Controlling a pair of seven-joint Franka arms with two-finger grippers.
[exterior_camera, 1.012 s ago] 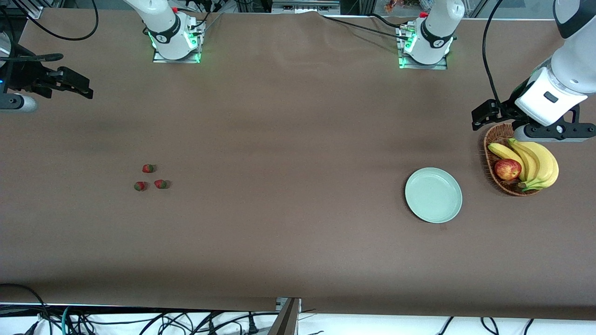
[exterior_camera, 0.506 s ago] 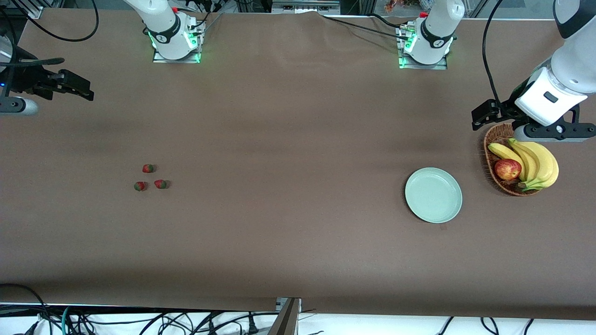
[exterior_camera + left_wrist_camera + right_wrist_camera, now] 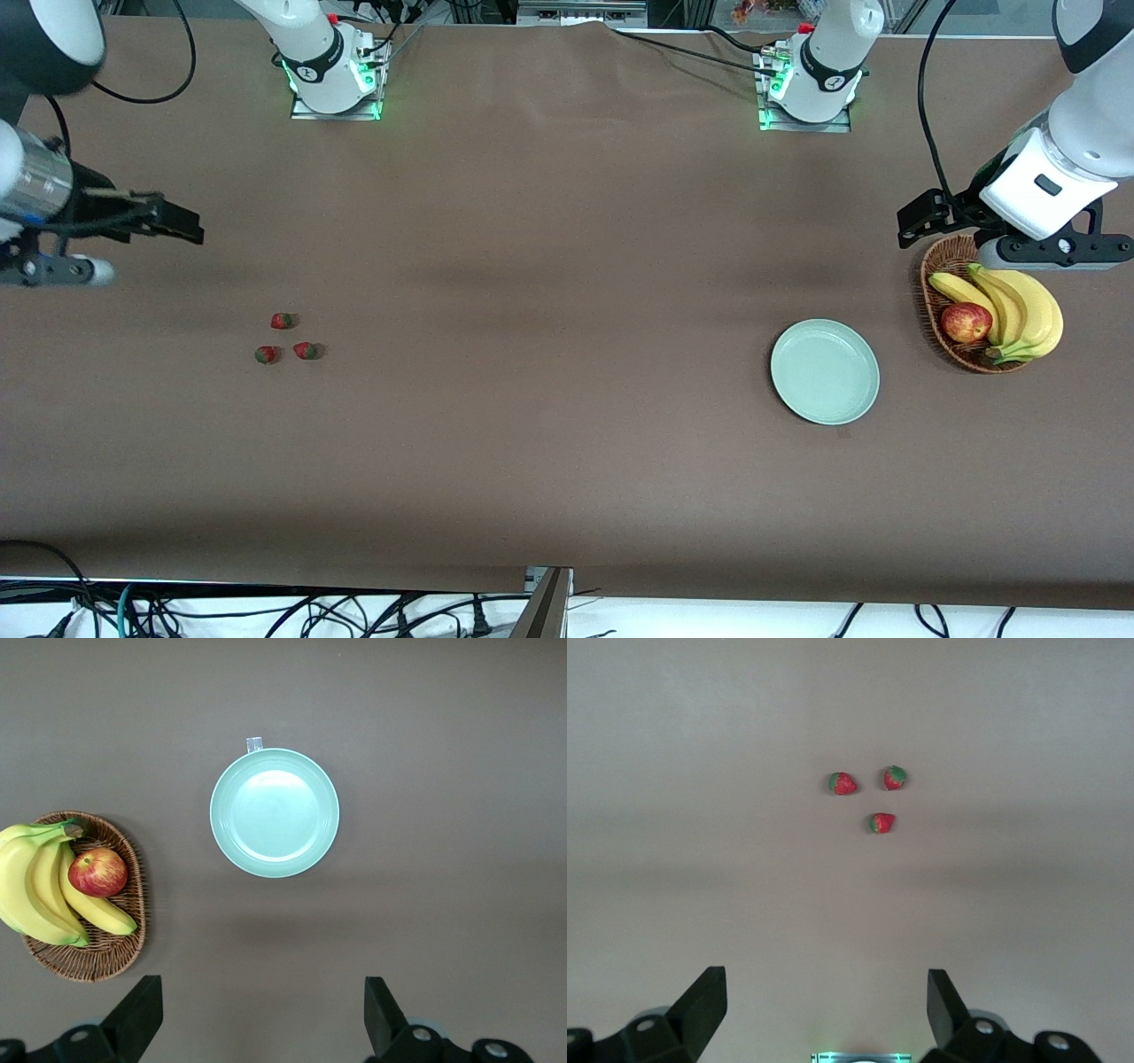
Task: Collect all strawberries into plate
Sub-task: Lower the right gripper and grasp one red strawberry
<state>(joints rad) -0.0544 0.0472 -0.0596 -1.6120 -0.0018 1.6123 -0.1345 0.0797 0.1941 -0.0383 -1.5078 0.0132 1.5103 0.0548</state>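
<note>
Three strawberries (image 3: 282, 321) (image 3: 265, 354) (image 3: 306, 351) lie close together on the brown table toward the right arm's end. They also show in the right wrist view (image 3: 842, 783) (image 3: 895, 777) (image 3: 881, 822). The pale mint-green plate (image 3: 825, 371) sits empty toward the left arm's end and shows in the left wrist view (image 3: 275, 812). My right gripper (image 3: 182, 229) (image 3: 824, 1010) is open and empty, up over bare table, apart from the strawberries. My left gripper (image 3: 917, 221) (image 3: 263, 1019) is open and empty, up beside the basket.
A brown wicker basket (image 3: 939, 266) (image 3: 115, 948) with bananas (image 3: 1019, 310) and a red apple (image 3: 966, 322) stands beside the plate at the left arm's end. The arm bases (image 3: 332, 80) (image 3: 806, 89) stand along the table's back edge.
My right arm has swung in over the table, its gripper moving toward the strawberries. The left arm, plate and strawberries have not moved.
</note>
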